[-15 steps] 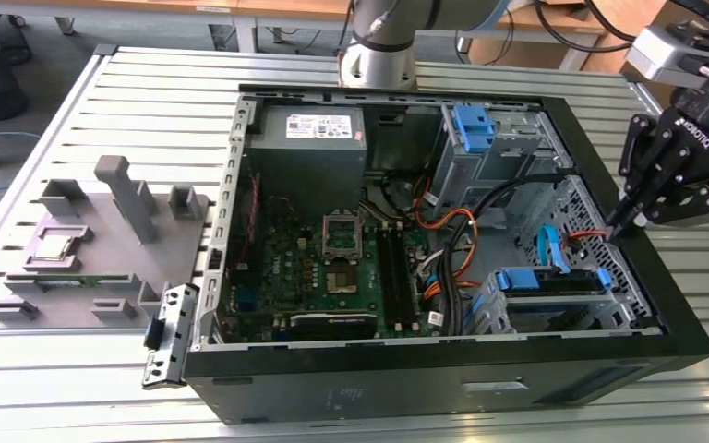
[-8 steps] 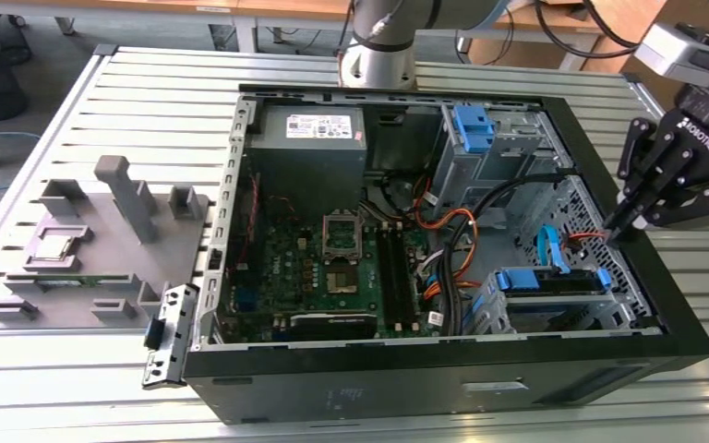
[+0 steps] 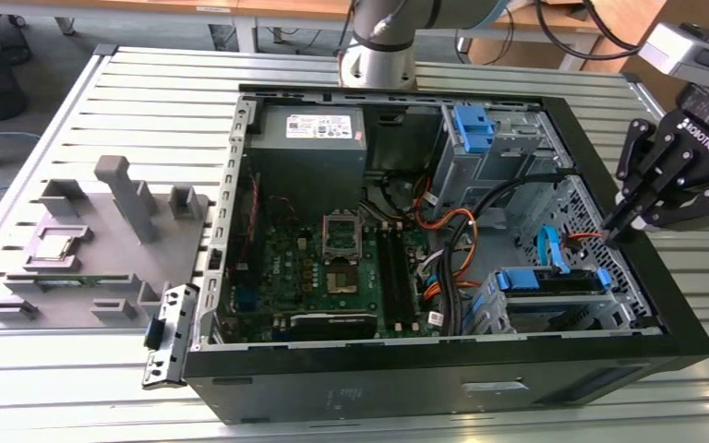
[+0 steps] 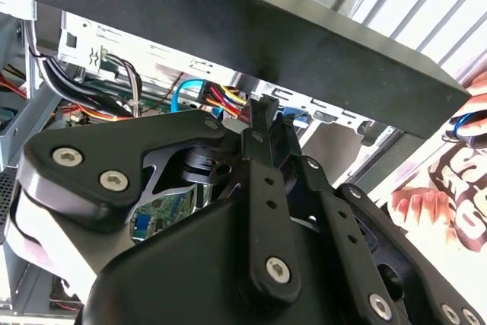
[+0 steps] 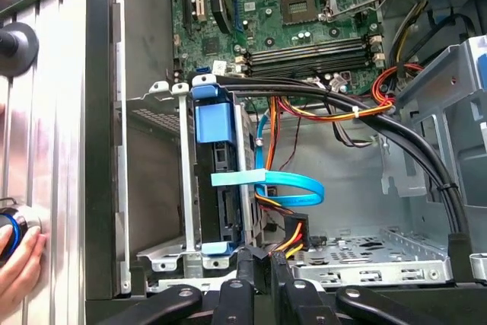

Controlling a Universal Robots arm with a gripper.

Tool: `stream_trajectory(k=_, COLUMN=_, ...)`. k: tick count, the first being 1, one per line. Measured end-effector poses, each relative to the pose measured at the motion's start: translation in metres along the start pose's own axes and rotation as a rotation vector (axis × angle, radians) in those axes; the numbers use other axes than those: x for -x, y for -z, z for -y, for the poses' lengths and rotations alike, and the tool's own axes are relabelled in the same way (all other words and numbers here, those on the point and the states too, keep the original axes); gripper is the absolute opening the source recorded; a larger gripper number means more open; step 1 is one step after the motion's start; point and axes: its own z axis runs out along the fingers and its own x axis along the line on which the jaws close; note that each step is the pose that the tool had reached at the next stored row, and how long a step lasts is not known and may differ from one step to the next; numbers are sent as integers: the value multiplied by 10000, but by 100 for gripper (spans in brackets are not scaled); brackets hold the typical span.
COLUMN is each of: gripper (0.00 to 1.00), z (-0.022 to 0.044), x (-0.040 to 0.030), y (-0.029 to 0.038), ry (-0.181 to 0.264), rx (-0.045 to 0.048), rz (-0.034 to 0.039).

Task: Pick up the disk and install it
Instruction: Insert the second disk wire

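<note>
Blue plastic runs along the edges of the disk [image 5: 221,188], which sits in its metal cage [image 3: 549,293] near a corner of the open black computer case [image 3: 453,388]. So the disk looks already put in. The end effector [image 3: 619,221] hangs at the case wall on the exterior view's right, just above that cage. Its fingers [image 4: 262,123] are pressed close together and hold the end of the cable with red and yellow wires. In the first wrist view the tips sit right by the colored wires [image 5: 293,237] at the end of the disk. To do this part well, I think the tips should go slow and straight, so they do not snag the light blue cable [image 5: 293,188] or the black cables [image 5: 342,104]. The case lies on a silver ribbed surface [image 3: 121,83]. A grey holder block [image 3: 96,240] rests on it too. A person's hand [image 5: 19,260] rests on a round knob beside the case. Behind the surface are a grey floor and wooden desks.
</note>
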Motion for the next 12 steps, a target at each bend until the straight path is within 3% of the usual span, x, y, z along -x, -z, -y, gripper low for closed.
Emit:
stream_trajectory(k=7, gripper=24, z=3, x=4, y=-17, ry=1, rx=24, rz=-23)
stream_trajectory(k=12, gripper=24, z=-33, x=2, y=-32, ry=2, rx=25, rz=-21)
